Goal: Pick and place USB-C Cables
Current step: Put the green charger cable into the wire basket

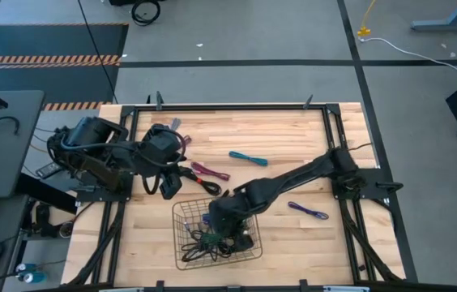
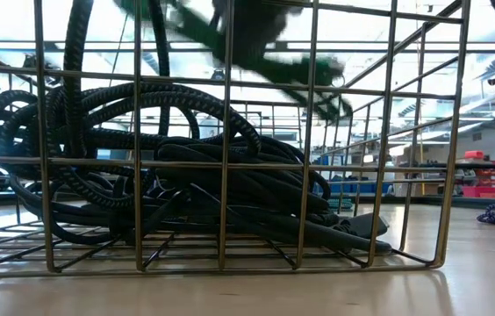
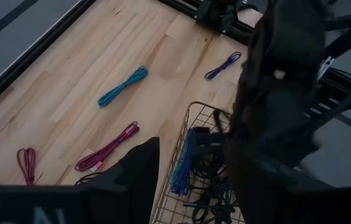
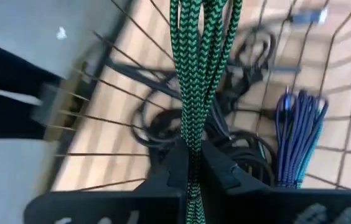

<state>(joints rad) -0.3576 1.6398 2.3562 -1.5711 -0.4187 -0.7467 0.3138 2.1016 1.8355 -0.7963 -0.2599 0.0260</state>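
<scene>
Over the basket (image 1: 181, 212), right tool (image 4: 193, 163) grips the green cable (image 4: 195, 68); left tool (image 1: 170, 185) waits open; teal cable (image 1: 247, 157) and others remain on the counter (image 1: 285, 130)

Bright even light, blurred wrist views

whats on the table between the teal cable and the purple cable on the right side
In the high view, the right arm crosses the stretch between the teal cable and the purple cable; the wood showing either side of it is bare.
</scene>
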